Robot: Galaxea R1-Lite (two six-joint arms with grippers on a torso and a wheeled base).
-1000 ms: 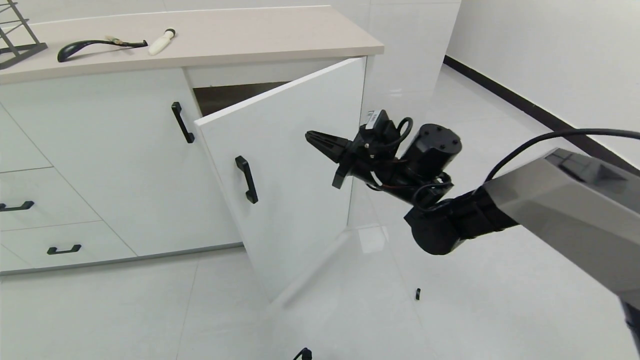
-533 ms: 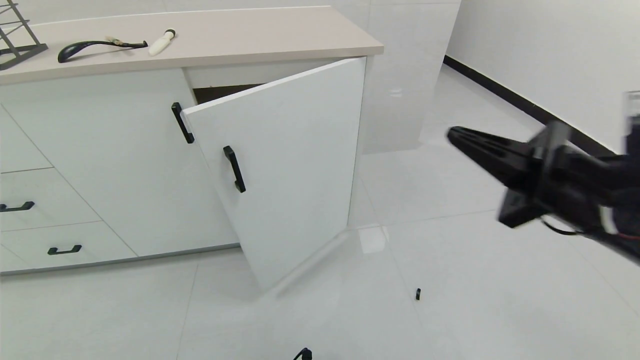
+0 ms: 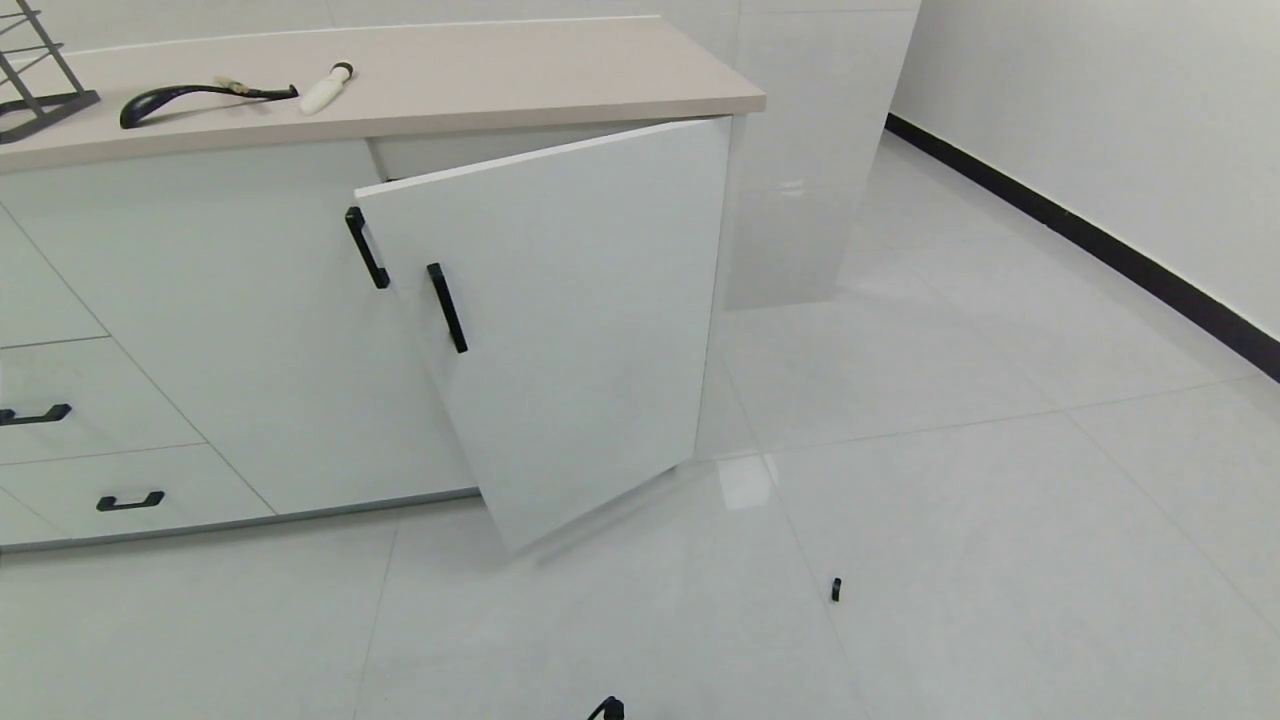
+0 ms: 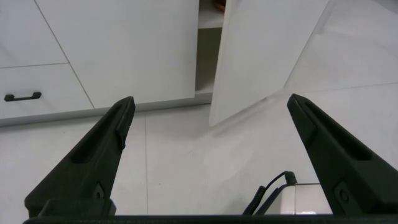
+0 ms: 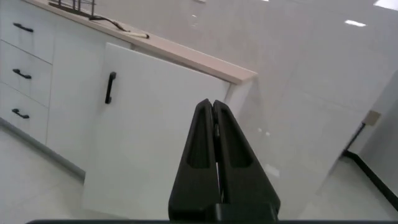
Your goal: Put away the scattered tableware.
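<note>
Head view: the black ladle and white-handled utensil lie on the countertop; cabinet door ajar; left gripper spread wide, empty; right gripper pressed together, empty; next, probably, pushing the cabinet door further shut.

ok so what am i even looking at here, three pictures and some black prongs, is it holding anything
It is a wheeled robot with two arms, each ending in gripping jaws. The big picture comes from a camera on its head, looking down at a white cabinet whose door stands partly open. The other two come from cameras on its wrists, so the black prongs are its own jaws: the left pair wide apart above the floor, the right pair pressed together, facing the door. Neither holds anything. On the counter lie a black ladle and a white-handled utensil, near a wire rack.
</note>
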